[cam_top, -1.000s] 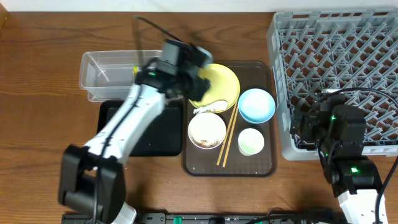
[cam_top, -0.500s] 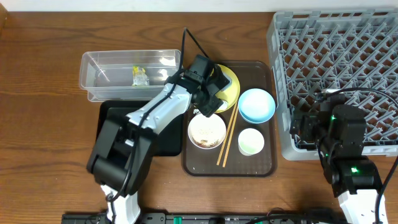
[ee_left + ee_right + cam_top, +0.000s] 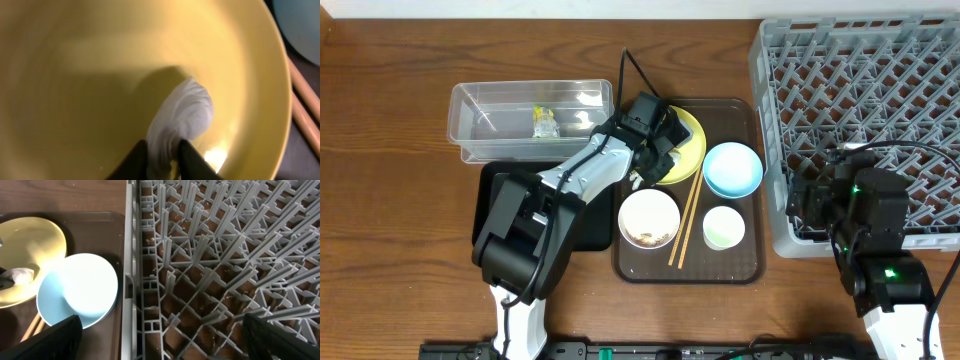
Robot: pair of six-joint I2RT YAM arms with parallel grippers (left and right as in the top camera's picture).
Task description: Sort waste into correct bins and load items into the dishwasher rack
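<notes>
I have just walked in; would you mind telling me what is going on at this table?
The left tool is over the yellow plate, pinching the white scrap that lies on it. The crumpled wrapper is already in the clear tub. The blue bowl, white bowl, cup and chopsticks sit on the brown tray, none loaded into the grey rack. The right tool hangs open by the rack's corner, holding nothing.

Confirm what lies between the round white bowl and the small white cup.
A pair of thin wooden chopsticks, lying on the brown tray; the overhead view shows it.
</notes>
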